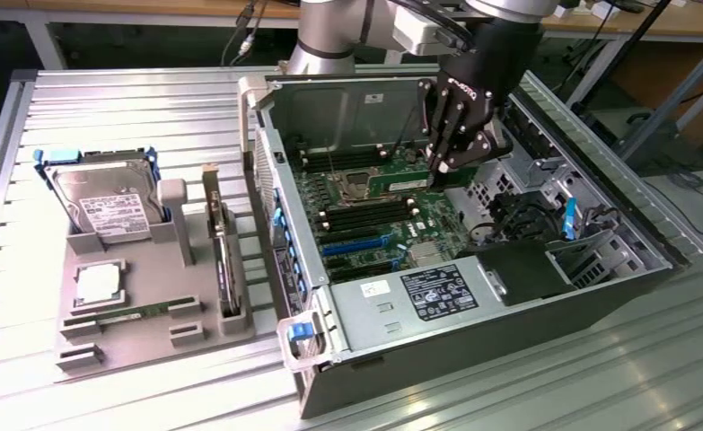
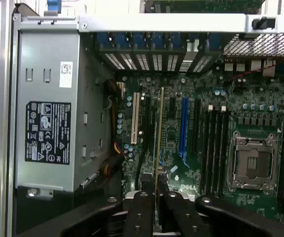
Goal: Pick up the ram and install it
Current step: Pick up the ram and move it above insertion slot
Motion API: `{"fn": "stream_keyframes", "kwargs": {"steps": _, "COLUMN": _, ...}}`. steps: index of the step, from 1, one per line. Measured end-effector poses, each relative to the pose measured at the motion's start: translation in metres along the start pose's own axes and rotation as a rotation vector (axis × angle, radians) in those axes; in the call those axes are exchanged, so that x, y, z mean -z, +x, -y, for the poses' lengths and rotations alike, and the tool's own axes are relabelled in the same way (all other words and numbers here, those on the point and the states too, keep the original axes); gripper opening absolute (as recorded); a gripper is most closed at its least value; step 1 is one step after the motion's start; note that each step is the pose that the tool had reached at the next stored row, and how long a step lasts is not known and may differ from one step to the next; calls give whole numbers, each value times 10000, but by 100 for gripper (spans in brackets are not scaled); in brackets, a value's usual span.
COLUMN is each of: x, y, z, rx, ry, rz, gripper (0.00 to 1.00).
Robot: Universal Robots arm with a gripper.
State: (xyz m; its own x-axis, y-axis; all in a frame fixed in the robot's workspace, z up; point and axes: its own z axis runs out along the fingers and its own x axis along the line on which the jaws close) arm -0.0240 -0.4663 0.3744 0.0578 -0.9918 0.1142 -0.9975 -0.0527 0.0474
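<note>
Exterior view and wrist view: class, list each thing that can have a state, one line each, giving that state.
computer case: open, lying on its side.
gripper: shut on the ram.
ram: held inside the case, not seated.
processor socket: empty.
second ram stick: lying in the tray.
hard drive: standing upright in the tray.
processor chip: lying flat in the tray.

Silver-grey arm (image 1: 327, 36), black screw-studded jaws, white lettering.

Robotics lab or electronics assembly workshop, ribbed metal surface (image 1: 124, 108) carrying an open computer case (image 1: 339, 112) and a grey parts holder (image 1: 147, 337) with a hard drive (image 1: 109, 205), robot arm (image 1: 327, 36) at the surface's far edge, wooden benches (image 1: 124, 7) and trailing cables (image 1: 246, 27) behind.
</note>
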Motion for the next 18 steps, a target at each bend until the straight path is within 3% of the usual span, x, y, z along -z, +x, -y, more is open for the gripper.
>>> {"fn": "stream_keyframes", "kwargs": {"steps": 6, "x": -1, "y": -3, "z": 2, "rx": 1, "ry": 3, "rz": 4, "gripper": 14}}
{"fn": "stream_keyframes", "kwargs": {"steps": 12, "x": -13, "y": -42, "z": 8, "rx": -39, "ry": 24, "rz": 117, "gripper": 14}}
{"fn": "stream_keyframes", "kwargs": {"steps": 14, "x": -19, "y": -44, "z": 11, "rx": -87, "ry": 33, "rz": 269, "gripper": 14}}
{"fn": "stream_keyframes", "kwargs": {"steps": 17, "x": -35, "y": -46, "z": 20, "rx": -363, "ry": 28, "rz": 773, "gripper": 14}}
{"fn": "stream_keyframes", "kwargs": {"steps": 18, "x": -49, "y": -52, "z": 20, "rx": -411, "ry": 27, "rz": 846, "gripper": 14}}
